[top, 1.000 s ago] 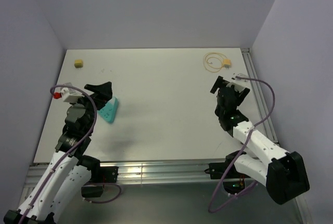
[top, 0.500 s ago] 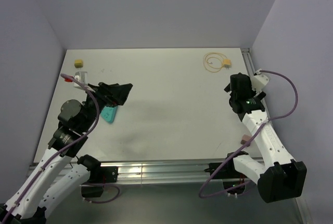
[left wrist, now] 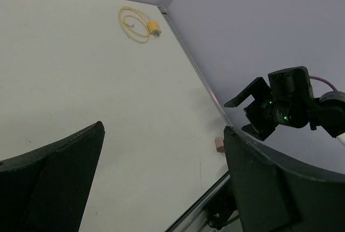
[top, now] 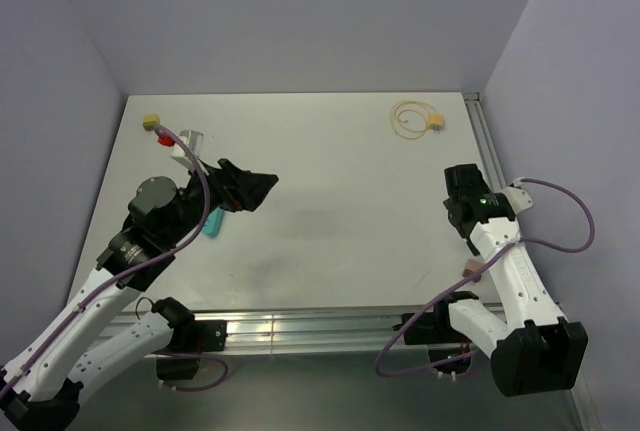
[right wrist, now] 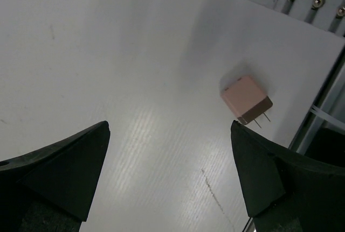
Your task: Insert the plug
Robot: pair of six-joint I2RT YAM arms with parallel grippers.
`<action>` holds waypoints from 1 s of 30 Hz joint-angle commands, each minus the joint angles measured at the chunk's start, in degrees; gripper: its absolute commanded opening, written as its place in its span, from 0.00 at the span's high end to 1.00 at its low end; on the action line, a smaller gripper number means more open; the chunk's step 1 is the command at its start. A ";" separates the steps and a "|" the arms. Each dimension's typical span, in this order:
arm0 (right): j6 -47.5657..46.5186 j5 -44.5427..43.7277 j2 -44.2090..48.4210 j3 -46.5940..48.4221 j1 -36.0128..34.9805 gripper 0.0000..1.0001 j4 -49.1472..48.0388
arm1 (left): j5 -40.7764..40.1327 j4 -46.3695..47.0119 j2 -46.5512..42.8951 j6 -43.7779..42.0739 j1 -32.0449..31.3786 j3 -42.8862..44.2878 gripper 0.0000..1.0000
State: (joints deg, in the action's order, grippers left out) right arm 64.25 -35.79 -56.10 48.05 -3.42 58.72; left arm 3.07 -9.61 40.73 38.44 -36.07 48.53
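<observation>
Yellow blocky plug point(top: 437, 124) ends a looped cable point(top: 394, 121); left gripper point(left wrist: 163, 132), right gripper point(right wrist: 170, 127) spread

Two table-top arms wore the same livery: glossy white shells over the long links, matt black housings at the joints. The left arm point(top: 80, 306) carried a white camera block point(top: 185, 151) tipped with a red cap point(top: 165, 138), and a thin lilac cable point(top: 207, 201) looped along it. The right arm point(top: 515, 276) trailed a second lilac cable point(top: 590, 219) and showed a small green light point(top: 484, 191) on its black wrist, with a bulky black base housing point(top: 535, 356) at its foot. The left pincer point(left wrist: 161, 183) and right pincer point(right wrist: 170, 173) each ended in broad dark fingers point(right wrist: 59, 173) — wedge-shaped and plain-faced.
</observation>
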 commanded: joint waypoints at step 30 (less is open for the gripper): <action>3.60 3.36 -1.03 -16.06 17.74 0.10 -9.58 | 19.17 2.66 12.00 5.16 -1.10 5.43 0.08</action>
State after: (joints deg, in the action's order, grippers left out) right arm 68.47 -31.70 -56.84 32.27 13.04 51.59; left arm 21.32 -9.28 53.78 43.79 -36.95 52.12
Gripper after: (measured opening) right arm 0.906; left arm 0.918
